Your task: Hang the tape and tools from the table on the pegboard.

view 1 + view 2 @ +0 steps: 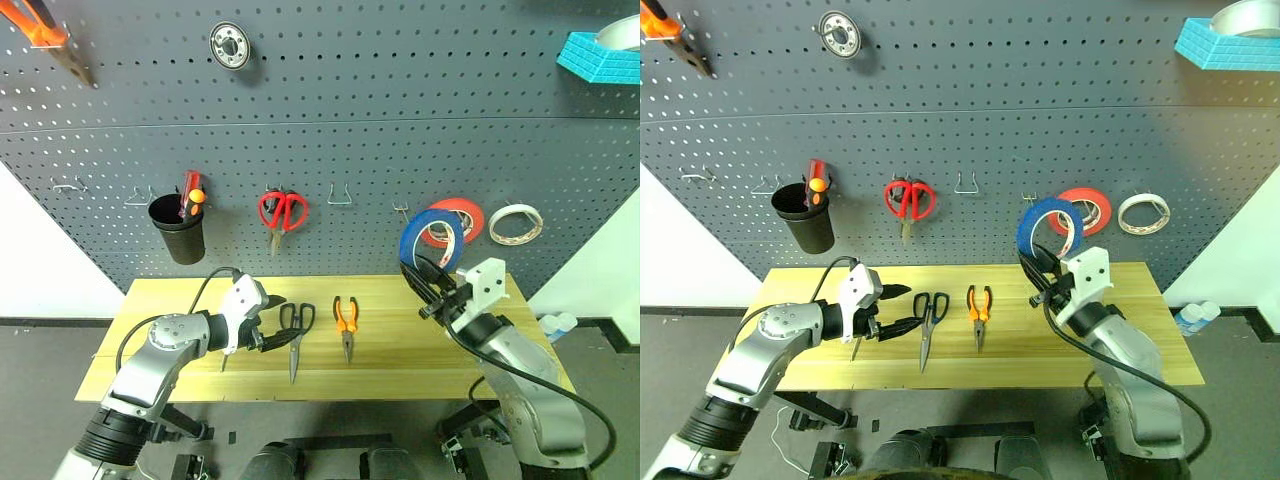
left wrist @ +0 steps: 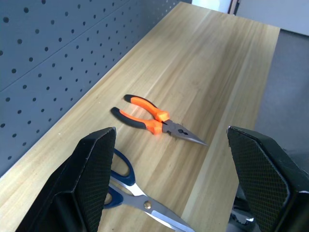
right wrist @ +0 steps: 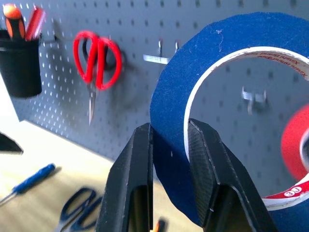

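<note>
My right gripper is shut on the rim of the blue tape and holds it upright in the air before the pegboard, close to a bare metal hook. Over the left part of the table my left gripper stands open and empty, just beside the handles of the dark-handled scissors. The orange-handled pliers lie right of the scissors, tips toward the front edge. A blue-handled screwdriver lies on the table under the left hand.
On the pegboard hang red scissors, a black cup holding red and orange screwdrivers, a red tape roll, a white roll and another bare hook. A blue tray sits top right.
</note>
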`<state>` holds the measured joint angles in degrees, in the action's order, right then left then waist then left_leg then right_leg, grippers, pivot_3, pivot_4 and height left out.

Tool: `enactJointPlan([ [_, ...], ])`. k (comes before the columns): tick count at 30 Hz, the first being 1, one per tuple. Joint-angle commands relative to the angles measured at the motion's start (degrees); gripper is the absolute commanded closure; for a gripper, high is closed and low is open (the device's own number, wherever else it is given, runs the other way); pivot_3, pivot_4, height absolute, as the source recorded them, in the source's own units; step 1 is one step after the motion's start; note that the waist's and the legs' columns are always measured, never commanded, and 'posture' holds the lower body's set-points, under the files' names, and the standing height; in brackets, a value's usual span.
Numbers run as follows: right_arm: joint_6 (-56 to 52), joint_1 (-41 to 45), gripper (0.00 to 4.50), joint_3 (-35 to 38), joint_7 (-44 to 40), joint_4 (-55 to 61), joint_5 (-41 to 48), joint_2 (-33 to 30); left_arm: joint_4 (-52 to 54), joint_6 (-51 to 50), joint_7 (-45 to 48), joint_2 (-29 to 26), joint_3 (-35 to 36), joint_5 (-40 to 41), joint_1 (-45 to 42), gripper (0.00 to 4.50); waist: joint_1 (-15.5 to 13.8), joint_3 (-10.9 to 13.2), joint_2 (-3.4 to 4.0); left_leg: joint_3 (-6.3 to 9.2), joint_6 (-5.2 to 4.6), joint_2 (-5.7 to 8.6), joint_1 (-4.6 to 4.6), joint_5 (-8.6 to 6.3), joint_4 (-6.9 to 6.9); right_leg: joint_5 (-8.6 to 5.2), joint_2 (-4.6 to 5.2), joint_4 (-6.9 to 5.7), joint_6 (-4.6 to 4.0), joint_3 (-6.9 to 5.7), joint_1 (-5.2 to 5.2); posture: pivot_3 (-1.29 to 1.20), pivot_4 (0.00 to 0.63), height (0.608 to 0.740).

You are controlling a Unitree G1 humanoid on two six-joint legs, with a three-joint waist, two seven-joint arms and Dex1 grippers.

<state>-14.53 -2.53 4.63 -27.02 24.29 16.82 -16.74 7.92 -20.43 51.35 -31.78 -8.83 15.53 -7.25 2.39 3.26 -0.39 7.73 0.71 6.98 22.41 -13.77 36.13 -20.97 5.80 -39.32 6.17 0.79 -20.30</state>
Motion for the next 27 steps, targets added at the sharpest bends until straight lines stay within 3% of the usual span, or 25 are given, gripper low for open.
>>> enactJointPlan([
  [1,3.2,4.1,3.83,-1.3,2.5,-2.1,-2.7,1.3,1.3,1.1,0.2,0.1,0.3,0.1,-0.5,0.65,0.0,0.0,0.00,0.00,0.00,0.00,0.00,0.00,0.01,0.00,0.00,-0.01,0.00,0.00,0.00,-0.06,0.000,0.717],
  [27,13.6,15.7,3.83,-5.2,4.5,-24.3,-7.9,5.1,6.9,0.2,-1.1,0.5,3.4,3.4,3.0,0.65,0.0,0.0,0.03,0.00,0.05,-0.03,-0.03,0.03,0.03,0.03,-0.12,-0.13,-0.05,0.08,-0.03,-0.02,0.000,0.717],
])
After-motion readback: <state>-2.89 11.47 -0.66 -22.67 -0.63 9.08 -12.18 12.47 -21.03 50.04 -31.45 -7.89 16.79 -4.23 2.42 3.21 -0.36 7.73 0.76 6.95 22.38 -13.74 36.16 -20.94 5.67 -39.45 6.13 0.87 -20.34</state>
